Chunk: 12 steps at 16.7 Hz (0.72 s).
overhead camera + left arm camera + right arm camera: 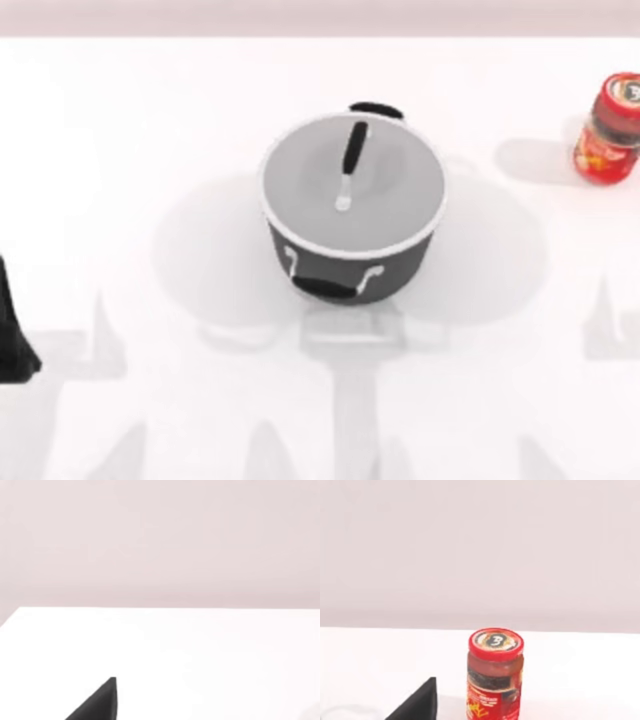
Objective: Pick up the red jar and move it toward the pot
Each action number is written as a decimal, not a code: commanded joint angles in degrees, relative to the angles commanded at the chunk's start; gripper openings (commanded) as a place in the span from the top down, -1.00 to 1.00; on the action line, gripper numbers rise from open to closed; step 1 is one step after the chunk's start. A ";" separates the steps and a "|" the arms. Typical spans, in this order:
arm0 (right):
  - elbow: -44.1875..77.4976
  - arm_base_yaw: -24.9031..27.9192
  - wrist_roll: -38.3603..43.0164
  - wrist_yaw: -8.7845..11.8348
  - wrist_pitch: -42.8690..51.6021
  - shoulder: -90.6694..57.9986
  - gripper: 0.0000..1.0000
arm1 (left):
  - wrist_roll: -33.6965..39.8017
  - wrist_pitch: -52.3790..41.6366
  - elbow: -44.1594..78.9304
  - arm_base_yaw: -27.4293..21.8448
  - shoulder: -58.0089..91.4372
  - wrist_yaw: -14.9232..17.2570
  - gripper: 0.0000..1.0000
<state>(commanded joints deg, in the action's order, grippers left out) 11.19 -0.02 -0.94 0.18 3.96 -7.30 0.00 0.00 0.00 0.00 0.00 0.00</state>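
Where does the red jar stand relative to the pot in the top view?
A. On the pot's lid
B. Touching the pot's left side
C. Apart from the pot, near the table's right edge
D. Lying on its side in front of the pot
C: the red jar stands upright far to the right of the pot, with bare table between them.

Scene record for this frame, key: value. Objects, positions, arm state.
pot: table centre, lid on, upright
red jar: upright, lid on, far right of the table, apart from the pot
left arm: at the top view's left edge, away from both objects
right gripper: one dark fingertip shows in the right wrist view, jar ahead, not held
table: white
task: jar not yet picked up
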 joint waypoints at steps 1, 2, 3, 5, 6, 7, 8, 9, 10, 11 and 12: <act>3.70 -0.02 -0.34 0.05 1.60 -2.64 -1.00 | 0.00 0.00 0.00 0.00 0.00 0.00 -1.00; 7.71 -0.05 -0.73 0.10 3.42 -5.58 -1.00 | 0.00 0.00 0.00 0.00 0.00 0.00 -1.00; 12.17 -0.09 -1.17 0.15 5.60 -9.01 -1.00 | 0.00 0.00 0.00 0.00 0.00 0.00 -1.00; 21.95 -0.18 -2.20 0.29 10.70 -16.95 -1.00 | 0.00 0.00 0.00 0.00 0.00 0.00 -1.00; 27.26 -0.22 -2.78 0.37 13.63 -21.47 -1.00 | 0.00 0.00 0.00 0.00 0.00 0.00 -1.00; 32.82 -0.26 -3.41 0.46 16.80 -26.36 -1.00 | 0.00 0.00 0.00 0.00 0.00 0.00 -1.00; 38.54 -0.31 -4.07 0.56 20.12 -31.48 -1.00 | 0.00 0.00 0.00 0.00 0.00 0.00 -1.00; 44.45 -0.35 -4.76 0.68 23.62 -36.91 -1.00 | 0.00 0.00 0.00 0.00 0.00 0.00 -1.00; 50.52 -0.38 -5.49 0.80 27.29 -42.63 -1.00 | 0.00 0.00 0.00 0.00 0.00 0.00 -1.00; 56.69 -0.42 -6.23 0.94 31.04 -48.50 -1.00 | 0.00 0.00 0.00 0.00 0.00 0.00 -1.00; 62.95 -0.45 -7.00 1.08 34.88 -54.55 -1.00 | 0.00 0.00 0.00 0.00 0.00 0.00 -1.00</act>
<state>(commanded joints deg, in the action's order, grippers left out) 74.14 -0.47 -7.93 1.26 38.84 -61.85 0.00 0.00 0.00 0.00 0.00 0.00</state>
